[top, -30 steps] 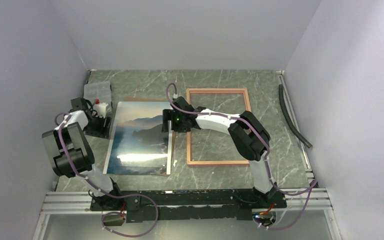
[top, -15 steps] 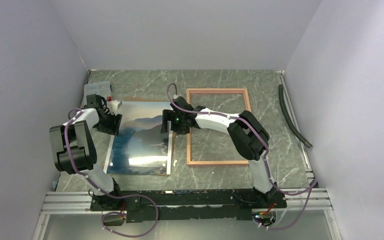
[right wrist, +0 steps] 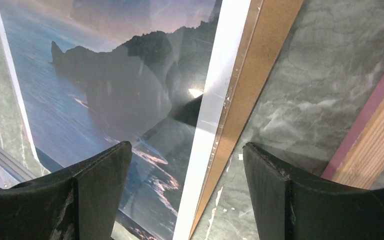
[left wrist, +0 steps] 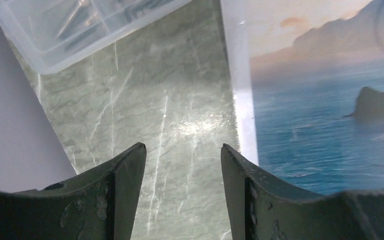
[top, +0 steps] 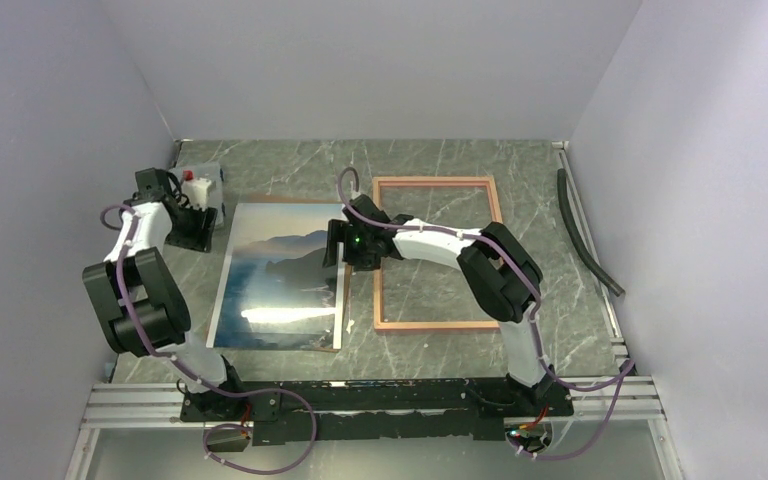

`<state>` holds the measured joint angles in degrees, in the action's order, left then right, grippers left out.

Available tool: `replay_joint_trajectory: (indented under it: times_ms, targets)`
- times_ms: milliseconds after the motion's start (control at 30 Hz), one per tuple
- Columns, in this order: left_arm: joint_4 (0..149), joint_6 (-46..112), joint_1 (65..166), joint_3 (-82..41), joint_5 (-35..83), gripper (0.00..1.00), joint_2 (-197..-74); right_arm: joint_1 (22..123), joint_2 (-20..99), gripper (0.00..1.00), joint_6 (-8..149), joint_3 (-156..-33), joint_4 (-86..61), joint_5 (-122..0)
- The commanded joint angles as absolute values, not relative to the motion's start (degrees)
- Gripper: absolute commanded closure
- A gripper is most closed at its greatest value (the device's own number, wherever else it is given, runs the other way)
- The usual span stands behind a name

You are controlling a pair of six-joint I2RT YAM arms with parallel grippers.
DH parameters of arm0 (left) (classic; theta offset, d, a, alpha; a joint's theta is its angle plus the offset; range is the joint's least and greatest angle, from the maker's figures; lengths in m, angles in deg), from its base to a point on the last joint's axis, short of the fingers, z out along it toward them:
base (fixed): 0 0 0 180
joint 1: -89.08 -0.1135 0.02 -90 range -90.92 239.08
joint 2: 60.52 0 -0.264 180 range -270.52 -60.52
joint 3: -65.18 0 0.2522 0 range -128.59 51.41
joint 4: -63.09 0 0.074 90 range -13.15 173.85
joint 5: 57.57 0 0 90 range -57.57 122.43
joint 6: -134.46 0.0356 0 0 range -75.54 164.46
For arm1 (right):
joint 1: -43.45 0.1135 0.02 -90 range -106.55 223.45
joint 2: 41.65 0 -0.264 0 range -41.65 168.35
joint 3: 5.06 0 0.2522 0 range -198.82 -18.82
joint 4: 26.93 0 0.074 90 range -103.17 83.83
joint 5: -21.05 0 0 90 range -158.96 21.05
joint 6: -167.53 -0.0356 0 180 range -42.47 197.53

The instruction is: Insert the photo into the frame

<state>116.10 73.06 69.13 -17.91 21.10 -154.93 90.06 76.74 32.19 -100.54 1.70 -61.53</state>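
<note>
Photo (top: 282, 280) on top cam lies flat just left of frame (top: 436, 323), not touching. Your R gripper (top: 338, 245) hangs over its right edge, L gripper (top: 198, 230) near its far-left corner.

L wrist: jaws apart, empty, over table (left wrist: 180, 100); photo (left wrist: 330, 115) just right.

R wrist: jaws wide, empty, straddling photo (right wrist: 105, 90) edge; frame (right wrist: 375, 135) off right.

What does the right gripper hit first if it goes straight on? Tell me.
Probably the photo: the right gripper points down, open fingers astride its white right edge, with the brown board beside. Height unclear.
</note>
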Motion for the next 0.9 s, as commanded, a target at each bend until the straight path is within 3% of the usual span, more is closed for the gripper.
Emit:
replay_joint_trajectory:
  times_ms: [0,300,867]
  targets:
    - [111.0,77.6,69.0,-10.7,28.4,0.39,-155.2,90.6,75.1,0.14,30.3,-97.3,4.3,-62.4]
    - [101.1,76.5,71.0,-3.2,32.3,0.40,-159.3,91.9,74.9,0.16,30.1,-98.9,8.8,-63.1]
    - [105.9,70.5,78.2,-1.4,25.8,0.44,-158.5,92.6,77.8,0.19,29.1,-103.6,10.6,-56.4]
